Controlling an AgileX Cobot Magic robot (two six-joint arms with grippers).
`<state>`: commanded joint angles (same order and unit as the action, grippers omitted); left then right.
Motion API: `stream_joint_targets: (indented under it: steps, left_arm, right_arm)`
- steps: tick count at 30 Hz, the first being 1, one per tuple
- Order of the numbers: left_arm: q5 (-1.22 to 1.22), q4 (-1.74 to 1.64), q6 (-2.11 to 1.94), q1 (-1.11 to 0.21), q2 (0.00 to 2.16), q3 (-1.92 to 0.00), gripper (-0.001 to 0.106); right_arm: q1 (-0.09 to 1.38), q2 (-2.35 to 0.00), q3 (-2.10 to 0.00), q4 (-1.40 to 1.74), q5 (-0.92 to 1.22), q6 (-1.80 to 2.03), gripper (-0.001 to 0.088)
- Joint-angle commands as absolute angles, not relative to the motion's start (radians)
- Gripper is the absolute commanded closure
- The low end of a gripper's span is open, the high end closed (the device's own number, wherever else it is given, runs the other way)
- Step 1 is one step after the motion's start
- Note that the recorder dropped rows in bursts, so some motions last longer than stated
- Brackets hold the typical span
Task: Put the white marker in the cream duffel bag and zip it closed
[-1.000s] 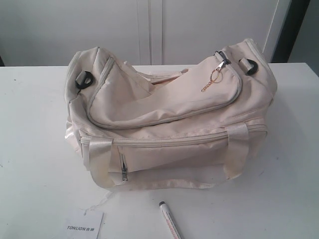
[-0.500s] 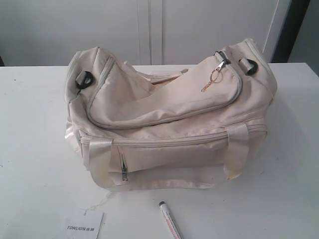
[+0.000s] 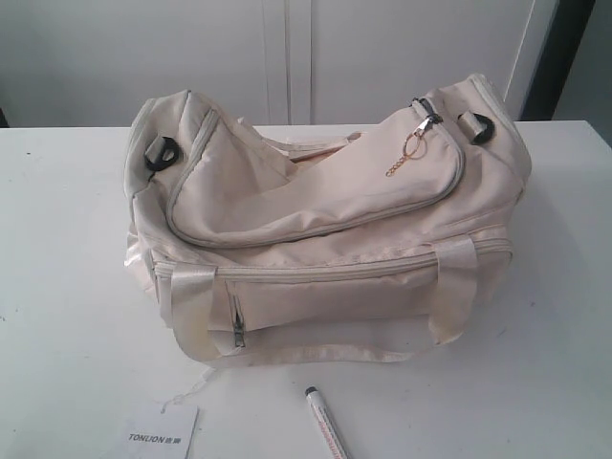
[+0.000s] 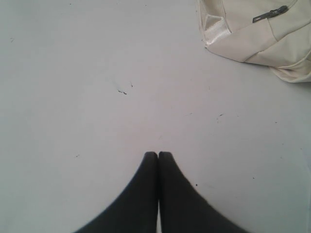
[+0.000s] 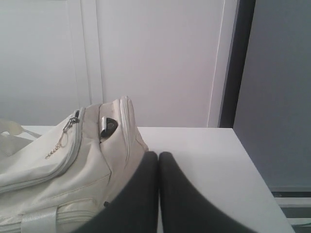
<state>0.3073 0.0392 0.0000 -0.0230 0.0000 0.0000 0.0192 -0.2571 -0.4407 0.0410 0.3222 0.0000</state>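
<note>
The white table (image 3: pixel 57 287) carries the cream duffel bag (image 3: pixel 325 229) at its middle. The left gripper (image 4: pixel 158 154) and the right gripper (image 5: pixel 159 154) each have their fingers pressed together, gripping nothing. The white marker (image 3: pixel 325 426) lies on the table in front of the bag, near a paper tag (image 3: pixel 163 435).

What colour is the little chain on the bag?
The chain is gold; exterior view shows it best.

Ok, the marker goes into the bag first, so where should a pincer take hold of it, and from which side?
Probably mid-barrel on the marker, straight down from above, closing across its width. It lies flat on the table, clear of the bag and the paper tag, so only its long sides can be pinched.
</note>
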Motion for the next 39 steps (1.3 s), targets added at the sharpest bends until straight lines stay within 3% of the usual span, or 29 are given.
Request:
stream_joint_targets:
  steps: [20, 39]
  left_arm:
    - [0.307, 0.039, 0.0, -0.023, 0.0, 0.0, 0.105]
    - [0.307, 0.039, 0.0, -0.023, 0.0, 0.0, 0.105]
  right_arm:
    - [0.019, -0.334, -0.466, 0.041, 0.374, 0.0, 0.0868]
    - [0.029, -0.815, -0.717, 0.018, 0.49, 0.029, 0.0868]
